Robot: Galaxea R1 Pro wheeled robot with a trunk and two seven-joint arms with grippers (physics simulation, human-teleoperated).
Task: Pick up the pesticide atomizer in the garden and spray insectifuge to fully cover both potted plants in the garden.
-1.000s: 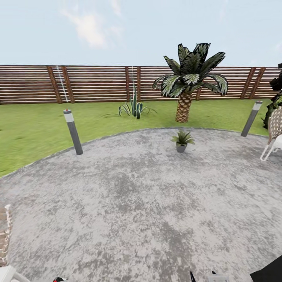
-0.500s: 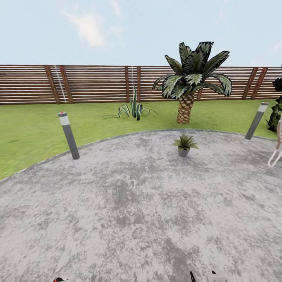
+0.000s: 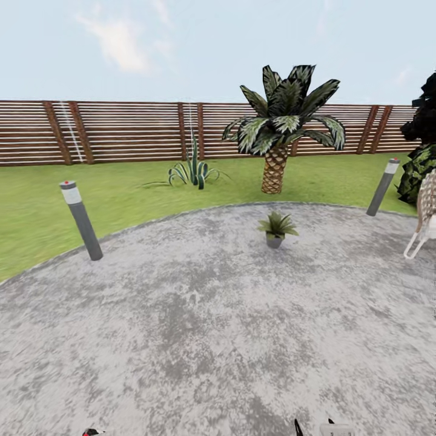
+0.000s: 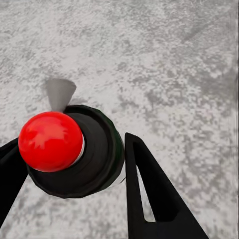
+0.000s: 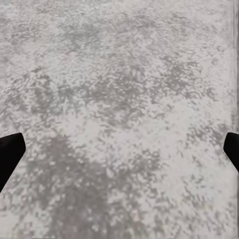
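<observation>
In the left wrist view the pesticide atomizer [image 4: 94, 154], a dark-green bottle with a red top, stands between the two black fingers of my left gripper [image 4: 69, 144], which is shut on it. Its red top peeks in at the bottom edge of the head view [image 3: 91, 432]. My right gripper [image 5: 119, 149] hangs open over bare grey stone, and its tips [image 3: 312, 429] show at the head view's bottom edge. One potted plant [image 3: 275, 229], a small green rosette in a grey pot, sits on the far side of the round patio [image 3: 200, 315], well ahead of both grippers.
Grey lamp posts stand at the patio's left edge [image 3: 80, 219] and right edge [image 3: 381, 186]. A palm [image 3: 275, 145] and a spiky plant [image 3: 192, 171] grow on the lawn before the slat fence [image 3: 121, 130]. A wicker chair [image 3: 424, 212] and dark bush [image 3: 421, 163] are at far right.
The whole head view has shifted: the camera moved forward and swung, so the left lamp post slid left and the wicker chair at lower left left the picture. The atomizer stays held.
</observation>
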